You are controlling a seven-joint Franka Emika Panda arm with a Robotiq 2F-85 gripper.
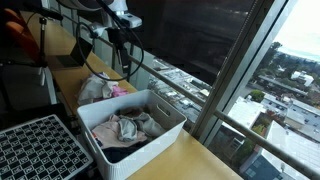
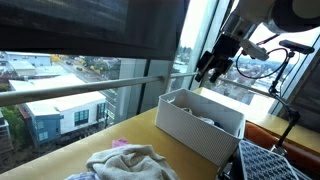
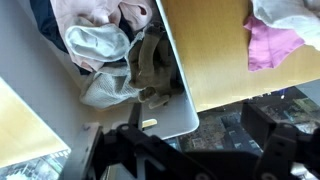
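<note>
My gripper [image 1: 125, 58] hangs in the air above the far end of a white bin [image 1: 172, 127]. It also shows in the other exterior view [image 2: 214, 66]. In the wrist view its two dark fingers [image 3: 195, 152] are spread wide with nothing between them. The bin [image 3: 150, 100] holds crumpled clothes [image 3: 115, 50] in white, beige, olive and dark colours. The bin [image 2: 190, 125] stands on a wooden table. A loose pile of clothes [image 1: 100, 90] lies on the table beside the bin, with a pink cloth [image 3: 270, 45] and a white cloth [image 3: 290, 12].
A black-and-white patterned board [image 1: 38, 150] sits next to the bin and shows in the other exterior view too [image 2: 275, 165]. The clothes pile [image 2: 130, 163] lies partway along the table. A large window with a metal rail [image 2: 90, 88] runs along the table.
</note>
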